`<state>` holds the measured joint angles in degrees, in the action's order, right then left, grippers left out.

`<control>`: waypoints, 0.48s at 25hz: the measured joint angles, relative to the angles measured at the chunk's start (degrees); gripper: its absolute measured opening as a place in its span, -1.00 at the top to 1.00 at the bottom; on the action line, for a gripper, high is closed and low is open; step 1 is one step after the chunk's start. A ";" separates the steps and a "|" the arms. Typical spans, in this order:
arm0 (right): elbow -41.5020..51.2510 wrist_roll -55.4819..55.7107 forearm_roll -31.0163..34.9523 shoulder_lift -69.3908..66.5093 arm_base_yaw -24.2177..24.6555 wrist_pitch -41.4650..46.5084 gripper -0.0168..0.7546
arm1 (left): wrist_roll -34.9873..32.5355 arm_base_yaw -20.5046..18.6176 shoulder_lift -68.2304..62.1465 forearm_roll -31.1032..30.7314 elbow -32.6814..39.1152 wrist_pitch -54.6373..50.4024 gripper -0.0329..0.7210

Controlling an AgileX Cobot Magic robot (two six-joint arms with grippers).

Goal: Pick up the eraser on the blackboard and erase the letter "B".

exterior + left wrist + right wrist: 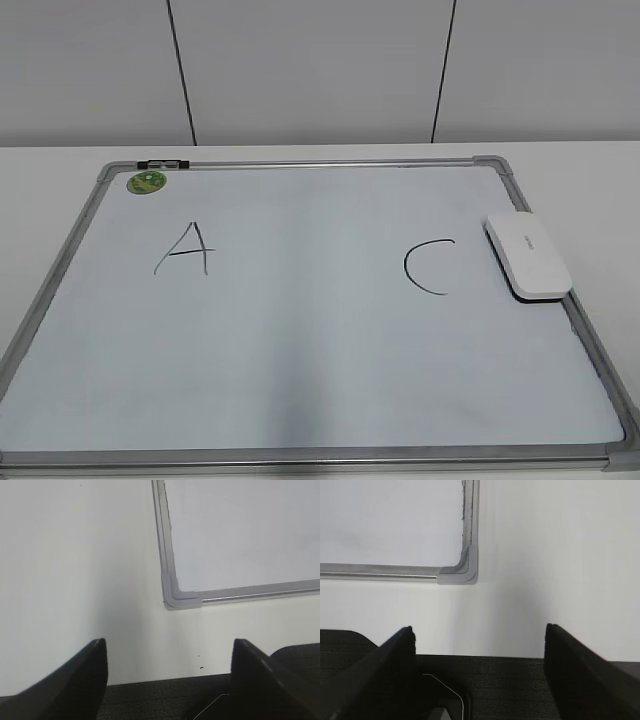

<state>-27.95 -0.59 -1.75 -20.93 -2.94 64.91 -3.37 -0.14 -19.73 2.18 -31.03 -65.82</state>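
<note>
The blackboard (300,350) is a white dry-erase board with a grey frame lying flat on the table. The white eraser (528,256) lies on its right edge, beside a black "C" (430,267). A black "A" (186,249) is at the left. No letter "B" shows between them; that area is blank. My left gripper (170,650) is open and empty above the table edge, near the board's front-left corner (175,597). My right gripper (479,635) is open and empty near the front-right corner (465,572). Neither gripper shows in the exterior view.
A round green magnet (147,182) sits at the board's far left corner, next to a small black clip (163,163) on the frame. White table (590,180) surrounds the board. A dark surface (150,700) lies below the table's front edge.
</note>
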 joint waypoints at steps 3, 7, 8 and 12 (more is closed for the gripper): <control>0.00 0.00 0.00 0.00 0.00 0.00 -0.58 | 0.00 0.00 0.08 0.00 0.00 0.00 -0.60; 0.00 0.04 0.00 0.00 0.00 0.00 -0.58 | 0.00 0.00 0.08 0.00 0.00 0.00 -0.60; 0.00 0.13 0.00 0.00 0.00 0.00 -0.58 | 0.00 0.00 0.08 0.00 0.00 0.00 -0.60; 0.00 0.13 0.00 0.00 0.00 0.00 -0.58 | 0.00 0.00 0.08 0.00 0.00 0.00 -0.60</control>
<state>-27.95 -0.46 -1.75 -20.93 -2.94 64.91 -3.37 -0.14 -19.65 2.18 -31.03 -65.82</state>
